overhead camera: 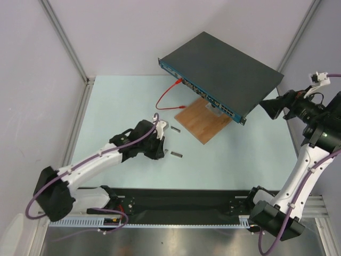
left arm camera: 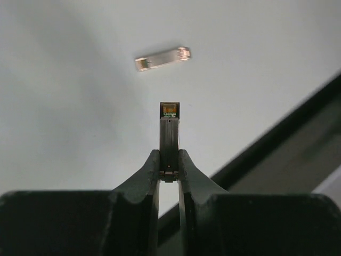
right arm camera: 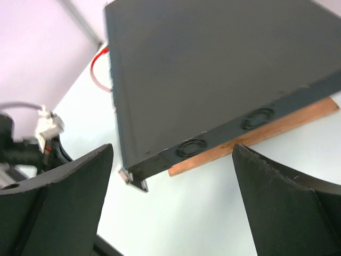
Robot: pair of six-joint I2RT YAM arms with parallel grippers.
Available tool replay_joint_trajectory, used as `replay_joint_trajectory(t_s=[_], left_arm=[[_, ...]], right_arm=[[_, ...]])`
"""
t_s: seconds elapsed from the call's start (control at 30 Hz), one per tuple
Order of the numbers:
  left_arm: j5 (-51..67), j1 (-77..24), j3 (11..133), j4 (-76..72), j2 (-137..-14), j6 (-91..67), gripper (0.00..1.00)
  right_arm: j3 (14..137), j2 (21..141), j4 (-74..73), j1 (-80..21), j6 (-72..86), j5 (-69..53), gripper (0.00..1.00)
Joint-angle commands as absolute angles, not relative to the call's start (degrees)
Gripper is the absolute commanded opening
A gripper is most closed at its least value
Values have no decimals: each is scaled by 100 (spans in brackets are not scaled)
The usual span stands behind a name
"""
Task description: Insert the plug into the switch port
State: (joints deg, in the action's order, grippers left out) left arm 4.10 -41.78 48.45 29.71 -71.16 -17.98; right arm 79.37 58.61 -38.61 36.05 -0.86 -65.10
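Note:
The switch [overhead camera: 224, 66] is a flat dark-grey box at the back, its blue front face [overhead camera: 205, 93] turned toward the left arm, and it rests partly on a brown wooden board [overhead camera: 204, 121]. My left gripper [left arm camera: 169, 154] is shut on a slim metal plug [left arm camera: 169, 133] whose gold contacts point away from the wrist. In the top view this gripper [overhead camera: 166, 152] is low over the table, well short of the switch. A second plug [left arm camera: 162, 57] lies loose beyond it. My right gripper [right arm camera: 171, 149] is open beside the switch's [right arm camera: 213, 69] right end, holding nothing.
A red cable [overhead camera: 168, 93] loops from the switch's front face onto the table. The loose plug [overhead camera: 176, 128] lies between the left gripper and the board. A black mat [overhead camera: 186, 205] runs along the near edge. White walls with metal posts enclose the back and sides.

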Motion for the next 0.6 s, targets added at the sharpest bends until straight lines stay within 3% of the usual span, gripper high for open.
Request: replay_joint_trajectory(t_s=[0.0,0.13,0.3,0.57], left_arm=[[2253,-4210,4825,2988,-6304,-897,0],[3633,-4210,5158,3093,-5433,-546,0],[4753,-4210,5633,3445,-5537,-615,0],[5871,-4166,5845,3112,-5880,-1133,0]], right_arm=[[8121,5555,-3840,3200,-860,-6768,99],[8051,5256,-4270,2428,-1747,-6803,96],[7683,4756,-4000,1040,-2065,-6409,88],[7734,5080,-4201,-2614,-3321,-4063,79]])
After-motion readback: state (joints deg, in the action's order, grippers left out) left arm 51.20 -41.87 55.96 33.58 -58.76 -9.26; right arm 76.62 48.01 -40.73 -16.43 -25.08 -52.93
